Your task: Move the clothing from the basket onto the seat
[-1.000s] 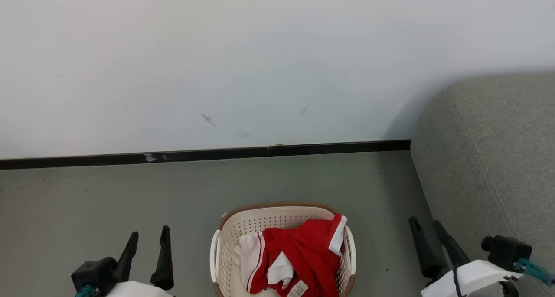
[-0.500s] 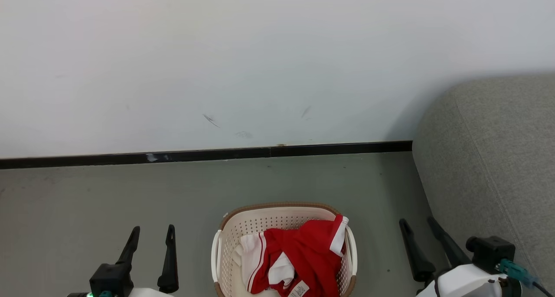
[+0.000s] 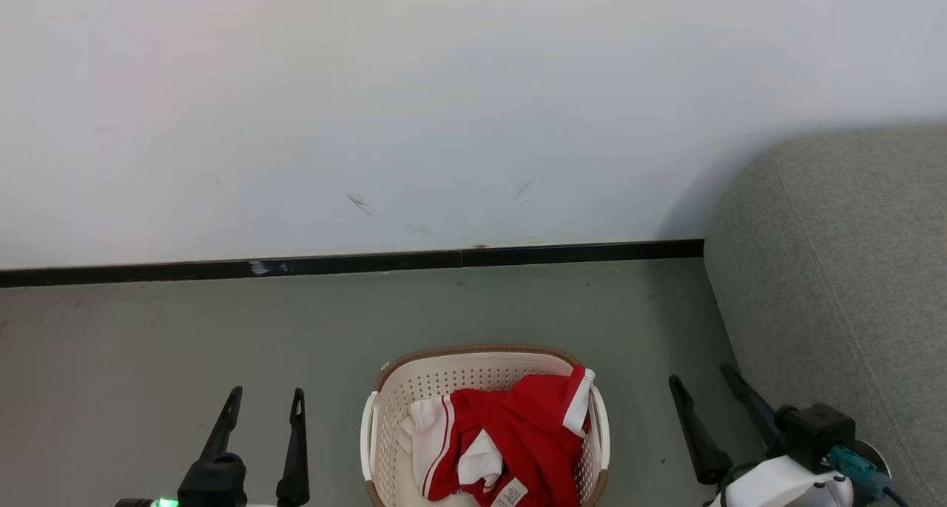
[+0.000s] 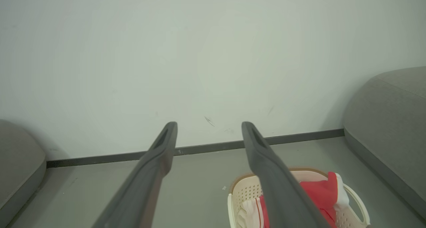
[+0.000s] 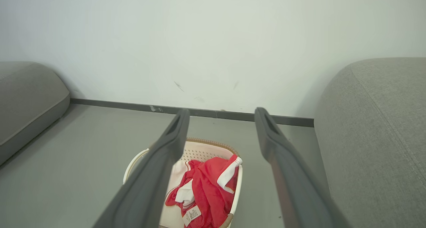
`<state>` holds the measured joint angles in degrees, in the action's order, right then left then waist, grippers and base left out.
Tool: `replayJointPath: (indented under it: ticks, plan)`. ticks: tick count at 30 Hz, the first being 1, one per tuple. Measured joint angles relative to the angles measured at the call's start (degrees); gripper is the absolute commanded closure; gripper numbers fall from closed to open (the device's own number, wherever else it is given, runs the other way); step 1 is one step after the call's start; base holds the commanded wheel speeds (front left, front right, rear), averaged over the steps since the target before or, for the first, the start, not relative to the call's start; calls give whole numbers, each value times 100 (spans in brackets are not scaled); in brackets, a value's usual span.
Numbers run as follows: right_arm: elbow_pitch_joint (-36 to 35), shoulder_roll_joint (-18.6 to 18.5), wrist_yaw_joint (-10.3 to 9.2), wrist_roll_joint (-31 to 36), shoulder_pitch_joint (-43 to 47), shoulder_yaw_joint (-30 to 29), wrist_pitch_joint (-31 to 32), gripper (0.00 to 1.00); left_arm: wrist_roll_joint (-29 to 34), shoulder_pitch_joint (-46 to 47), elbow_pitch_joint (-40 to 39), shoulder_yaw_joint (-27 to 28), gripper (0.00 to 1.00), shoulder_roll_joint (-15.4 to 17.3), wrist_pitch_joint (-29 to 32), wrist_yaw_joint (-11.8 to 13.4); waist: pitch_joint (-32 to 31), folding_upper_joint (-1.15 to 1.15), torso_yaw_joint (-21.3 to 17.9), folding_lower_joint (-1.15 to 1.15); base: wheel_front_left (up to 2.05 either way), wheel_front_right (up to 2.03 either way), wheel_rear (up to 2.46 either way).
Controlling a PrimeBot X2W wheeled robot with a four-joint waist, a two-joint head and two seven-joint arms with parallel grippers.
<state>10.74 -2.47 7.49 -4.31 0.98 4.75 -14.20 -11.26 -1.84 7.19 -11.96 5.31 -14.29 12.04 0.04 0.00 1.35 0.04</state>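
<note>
The clothing (image 3: 510, 437) lay crumpled inside the basket (image 3: 444, 377), red with white panels and striped trim, and we saw a small white label (image 3: 508, 494) at its near end. One white-edged corner leaned on the basket's right rim. How many garments made the heap, we could not tell.

The basket stood on the floor (image 3: 185, 344) between our two grippers. The left gripper (image 3: 266, 393) hovered to its left and the right gripper (image 3: 701, 374) to its right, both apart from it, with their fingers spread wide and holding nothing. The seat (image 3: 836, 270) rose just beside the right gripper, its rounded grey edge near the basket but not touching it.

The floor was smooth grey-green. It met a white wall (image 3: 370, 85) with some dark scuff marks, along a black baseboard (image 3: 370, 261). In the right wrist view another grey cushioned piece (image 5: 26, 95) stood far on the other side.

We counted one basket, two grippers and two grey upholstered pieces.
</note>
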Motion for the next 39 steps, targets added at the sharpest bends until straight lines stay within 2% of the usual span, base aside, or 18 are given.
replayJointPath:
  ticks: [39]
  plan:
    - [-127, 4, 0, -57, 12, -64, 0, 0, -67, 3, 360, 181, 0, 45, 0, -62, 157, 0, -26, -1, 0, 0, 0]
